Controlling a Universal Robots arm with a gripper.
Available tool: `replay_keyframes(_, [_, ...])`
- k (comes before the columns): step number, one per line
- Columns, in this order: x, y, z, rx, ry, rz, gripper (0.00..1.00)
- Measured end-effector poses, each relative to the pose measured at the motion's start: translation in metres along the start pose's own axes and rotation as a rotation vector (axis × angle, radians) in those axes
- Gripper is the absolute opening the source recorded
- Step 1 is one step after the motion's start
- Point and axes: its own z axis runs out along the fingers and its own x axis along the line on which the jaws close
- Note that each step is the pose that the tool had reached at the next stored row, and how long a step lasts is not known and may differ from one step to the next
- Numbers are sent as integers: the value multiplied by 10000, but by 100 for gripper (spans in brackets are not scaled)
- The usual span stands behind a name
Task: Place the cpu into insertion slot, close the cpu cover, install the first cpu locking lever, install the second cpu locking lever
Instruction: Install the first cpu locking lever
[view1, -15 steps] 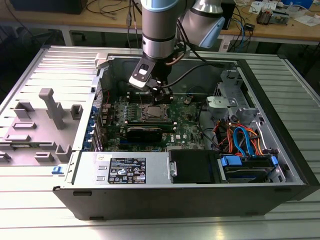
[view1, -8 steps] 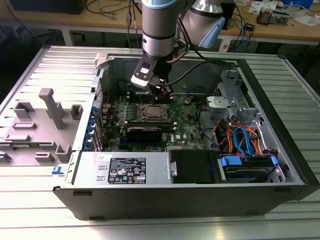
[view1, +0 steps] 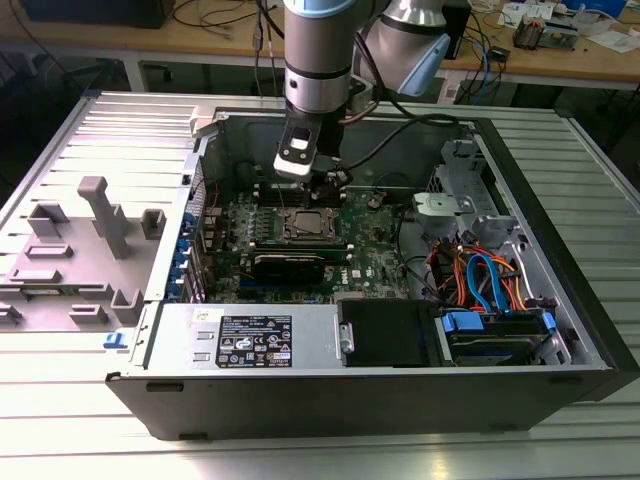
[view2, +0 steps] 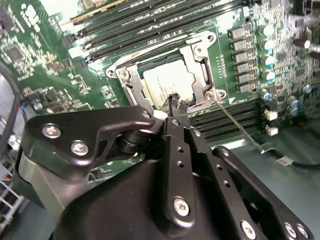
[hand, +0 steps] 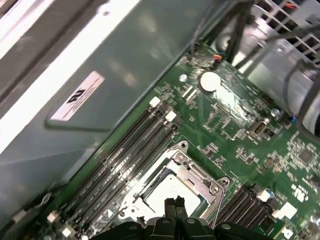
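Mid-frame in the second wrist view, the fingers, pinched shut and empty, hang over the edge of the cpu, a thin lever slanting away beside them.

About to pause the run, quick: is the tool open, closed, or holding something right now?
The tool: closed, holding nothing, poised over the cpu.

Room above insertion slot, memory slots alongside, case wall beyond, cables at exterior view's right
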Motion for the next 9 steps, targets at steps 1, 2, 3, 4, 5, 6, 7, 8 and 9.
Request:
replay_keyframes(1, [0, 0, 0, 2, 6, -238, 11])
replay_keyframes(2, [0, 0, 0, 3, 9, -379, 11])
replay_keyframes(3, [0, 0, 0, 4, 13, -547, 11])
replay_keyframes(4, [0, 0, 0, 4, 17, -698, 11])
replay_keyframes(5, [0, 0, 0, 5, 23, -943, 11])
replay_keyframes(6, [0, 0, 0, 6, 26, -1098, 11])
replay_keyframes(7, [0, 0, 0, 8, 29, -1244, 11])
replay_keyframes(8, [1, -1, 0, 9, 32, -1366, 11])
replay_keyframes(9, [1, -1, 0, 9, 33, -1424, 11])
